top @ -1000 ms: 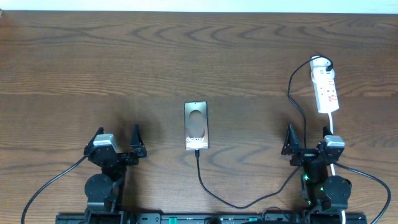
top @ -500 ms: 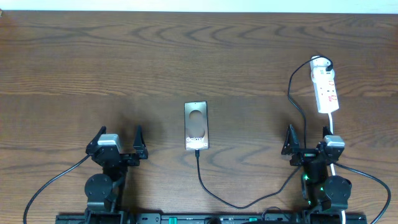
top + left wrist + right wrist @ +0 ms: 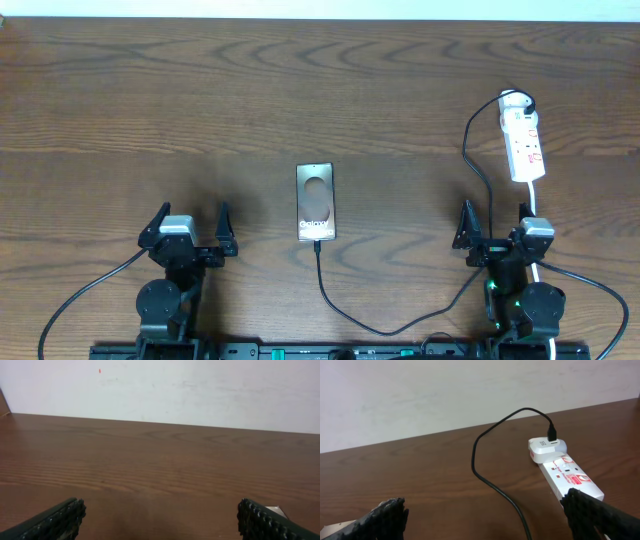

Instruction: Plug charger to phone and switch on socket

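Holding nothing in left hand (image 3: 190, 222) or right hand (image 3: 495, 225) — both open, flanking the dark grey rectangular phone (image 3: 316, 202), thin black charger cable (image 3: 335, 300) meeting its near end, white power-strip socket (image 3: 524, 145) off to its right.

Phone (image 3: 316, 202) lies left of the socket (image 3: 524, 145), charger (image 3: 318, 262) seemingly joining them.

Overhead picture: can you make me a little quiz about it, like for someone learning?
1. True or false: the left gripper and right gripper are both open.
2. The socket lies nearer which gripper? A) left B) right
3. Fill in: the charger runs from the socket to the ____.
Key: 1 true; 2 B; 3 phone.
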Action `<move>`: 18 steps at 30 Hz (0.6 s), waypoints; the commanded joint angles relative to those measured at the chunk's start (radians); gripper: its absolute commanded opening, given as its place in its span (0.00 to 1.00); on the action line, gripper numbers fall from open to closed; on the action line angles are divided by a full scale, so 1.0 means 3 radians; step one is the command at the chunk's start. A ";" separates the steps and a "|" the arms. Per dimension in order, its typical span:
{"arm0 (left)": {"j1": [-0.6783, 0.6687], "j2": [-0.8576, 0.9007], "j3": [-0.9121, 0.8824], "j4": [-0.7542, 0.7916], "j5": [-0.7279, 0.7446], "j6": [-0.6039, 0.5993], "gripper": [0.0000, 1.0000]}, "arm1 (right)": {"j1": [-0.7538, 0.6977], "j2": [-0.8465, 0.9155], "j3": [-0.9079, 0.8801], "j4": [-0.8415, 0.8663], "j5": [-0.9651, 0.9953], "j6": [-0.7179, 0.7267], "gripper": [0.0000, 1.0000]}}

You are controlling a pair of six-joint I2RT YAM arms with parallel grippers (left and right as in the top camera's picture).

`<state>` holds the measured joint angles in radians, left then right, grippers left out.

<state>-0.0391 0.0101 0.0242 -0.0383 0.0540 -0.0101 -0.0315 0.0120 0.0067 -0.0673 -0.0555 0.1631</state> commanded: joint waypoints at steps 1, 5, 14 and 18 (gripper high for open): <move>0.0008 -0.0031 -0.0067 -0.0116 0.0034 0.0058 0.99 | -0.0001 -0.0023 -0.0004 -0.0015 0.0014 -0.0051 0.99; 0.0008 -0.0031 -0.0067 -0.0116 0.0034 0.0060 0.99 | -0.0001 -0.0023 -0.0004 -0.0015 0.0014 -0.0051 0.99; 0.0008 -0.0031 -0.0067 -0.0111 0.0024 0.0043 0.99 | -0.0001 -0.0023 -0.0004 -0.0015 0.0014 -0.0051 0.99; 0.0008 -0.0031 -0.0067 -0.0102 0.0019 0.0045 0.99 | -0.0001 -0.0023 -0.0004 -0.0015 0.0014 -0.0051 0.99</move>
<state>-0.0391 0.0101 0.0242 -0.0380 0.0540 -0.0025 -0.0315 0.0120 0.0067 -0.0673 -0.0559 0.1631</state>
